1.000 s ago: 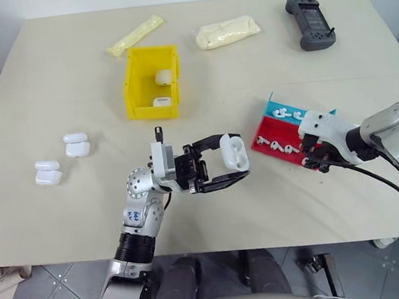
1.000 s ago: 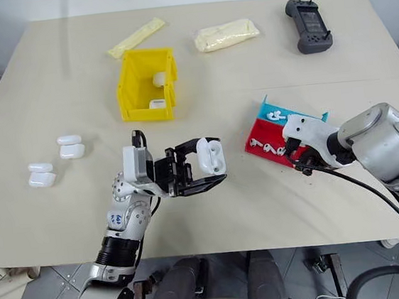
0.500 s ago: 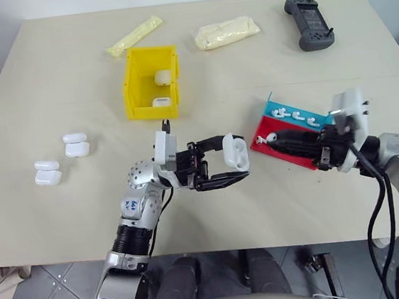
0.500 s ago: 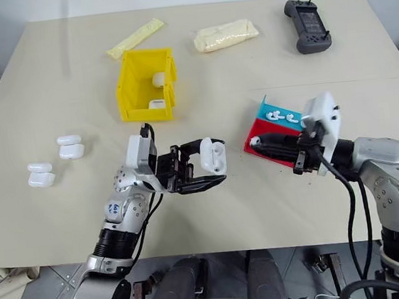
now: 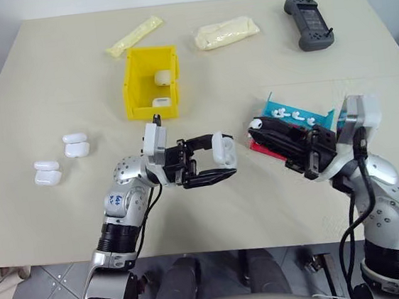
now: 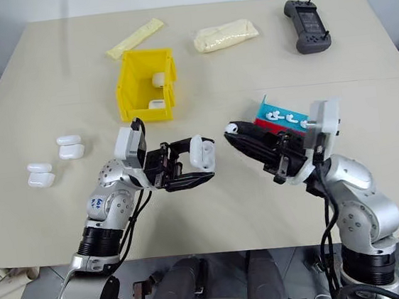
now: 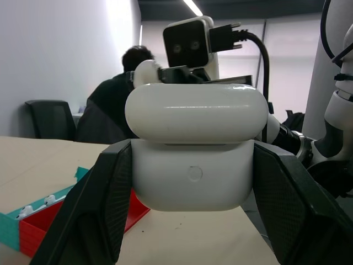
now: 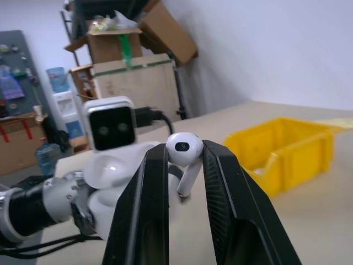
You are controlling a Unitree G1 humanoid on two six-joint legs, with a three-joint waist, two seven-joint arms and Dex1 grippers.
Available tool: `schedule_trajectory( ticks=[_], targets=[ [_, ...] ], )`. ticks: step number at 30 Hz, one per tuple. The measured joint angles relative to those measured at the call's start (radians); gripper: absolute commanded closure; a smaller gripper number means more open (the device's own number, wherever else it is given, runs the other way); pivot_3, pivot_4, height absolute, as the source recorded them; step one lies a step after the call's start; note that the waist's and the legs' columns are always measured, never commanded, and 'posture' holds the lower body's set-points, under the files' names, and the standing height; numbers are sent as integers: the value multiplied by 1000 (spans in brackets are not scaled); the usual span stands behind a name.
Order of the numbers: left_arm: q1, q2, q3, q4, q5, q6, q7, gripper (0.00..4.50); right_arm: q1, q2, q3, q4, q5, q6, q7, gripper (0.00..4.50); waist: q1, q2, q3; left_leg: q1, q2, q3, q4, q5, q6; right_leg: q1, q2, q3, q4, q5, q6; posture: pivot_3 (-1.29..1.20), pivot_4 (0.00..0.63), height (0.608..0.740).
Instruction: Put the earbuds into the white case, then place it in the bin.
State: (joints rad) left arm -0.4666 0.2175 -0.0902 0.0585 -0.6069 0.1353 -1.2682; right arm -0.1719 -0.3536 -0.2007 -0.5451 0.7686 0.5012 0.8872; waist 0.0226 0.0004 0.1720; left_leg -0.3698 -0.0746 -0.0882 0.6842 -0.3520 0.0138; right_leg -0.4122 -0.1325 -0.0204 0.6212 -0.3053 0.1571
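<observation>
Left eye view: beige table (image 5: 49, 79), far middle a yellow bin (image 5: 151, 83) with two white cases inside. Far side: two pale plastic packets, namely a long one (image 5: 135, 35) and a wider one (image 5: 226, 32), plus one dark handheld controller (image 5: 310, 22) at far right. Right of centre, one red-and-blue tray (image 5: 298, 119) with several small earbuds in a row on the blue part. Near left, two more white cases, lids shut: (image 5: 76, 145) and (image 5: 48, 172).

Centre, near: left gripper (image 5: 220, 163), fingers clamped on the sides of the white case (image 5: 220, 149), held above the table, lid wide open.

Just right of it: right gripper (image 5: 256, 127), fingers nearly together, pinching one earbud (image 5: 255, 124) by the head, stem hanging free; earbud close to the held case, not touching it.

Left wrist view: one person, back turned, beside one chair.
</observation>
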Motion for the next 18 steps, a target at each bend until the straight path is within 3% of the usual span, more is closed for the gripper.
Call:
schedule_trajectory(
  ticks=[9, 18],
  targets=[
    [0, -3, -5, -10, 2, 15, 6, 1692, -1, 19, 119, 5, -57, -98, -33, 3999, 0, 0, 0, 0, 0, 0, 0, 0, 0, 0, 0, 0, 0, 0, 0, 0, 150, 740],
    [0, -2, -6, -11, 4, 14, 12, 1692, -10, 14, 156, 47, -78, -134, -43, 3999, -1, 0, 0, 0, 0, 0, 0, 0, 0, 0, 0, 0, 0, 0, 0, 0, 150, 740]
  ],
)
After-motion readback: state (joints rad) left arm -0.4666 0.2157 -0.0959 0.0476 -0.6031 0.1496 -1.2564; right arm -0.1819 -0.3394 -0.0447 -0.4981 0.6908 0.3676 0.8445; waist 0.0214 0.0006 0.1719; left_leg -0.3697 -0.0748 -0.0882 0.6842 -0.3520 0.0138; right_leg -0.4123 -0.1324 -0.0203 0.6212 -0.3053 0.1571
